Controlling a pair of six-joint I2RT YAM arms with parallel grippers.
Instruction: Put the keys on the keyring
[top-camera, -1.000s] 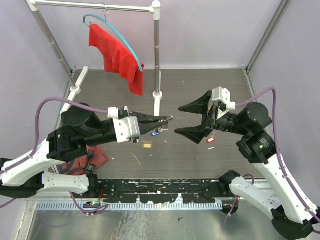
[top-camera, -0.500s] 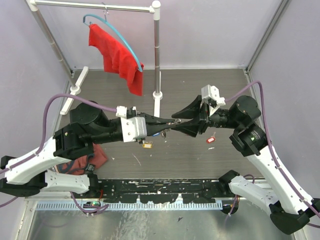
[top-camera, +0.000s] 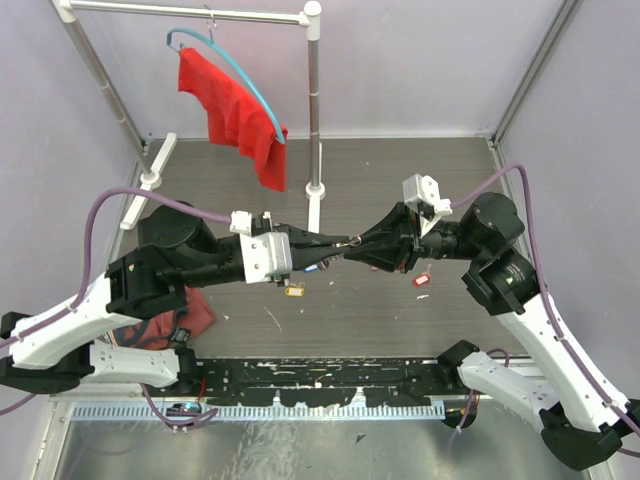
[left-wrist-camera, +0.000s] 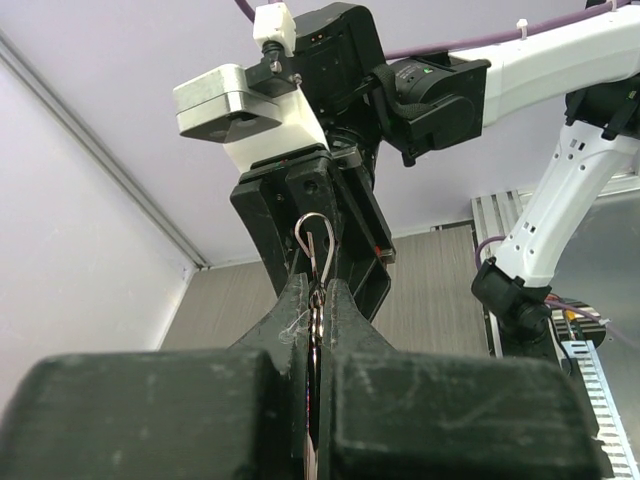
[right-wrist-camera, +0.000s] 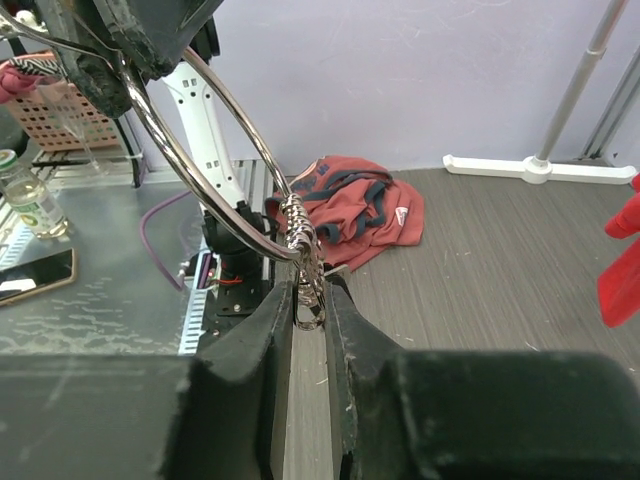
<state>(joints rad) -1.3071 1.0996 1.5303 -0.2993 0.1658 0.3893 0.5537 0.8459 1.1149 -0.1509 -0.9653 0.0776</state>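
The keyring (right-wrist-camera: 205, 160) is a thin silver wire loop held in the air between the two arms. My left gripper (top-camera: 337, 241) is shut on its wire, which stands up between the fingertips (left-wrist-camera: 317, 292) in the left wrist view. A short metal chain and clasp (right-wrist-camera: 306, 262) hang from the ring. My right gripper (top-camera: 354, 249) meets the left one tip to tip, and its fingers (right-wrist-camera: 310, 295) press on the clasp from both sides. One red-tagged key (top-camera: 421, 280) lies on the table under the right arm.
A yellow-tagged key (top-camera: 294, 291) and a blue-tagged key (top-camera: 312, 266) lie below the left gripper. A rack pole (top-camera: 314, 110) with a red cloth on a hanger (top-camera: 235, 115) stands behind. A red garment (right-wrist-camera: 350, 205) lies by the left arm's base.
The right arm has swung left to meet the left gripper, and its wide-open jaws have closed in around the clasp. The left arm pushed slightly right with the ring, then held still.
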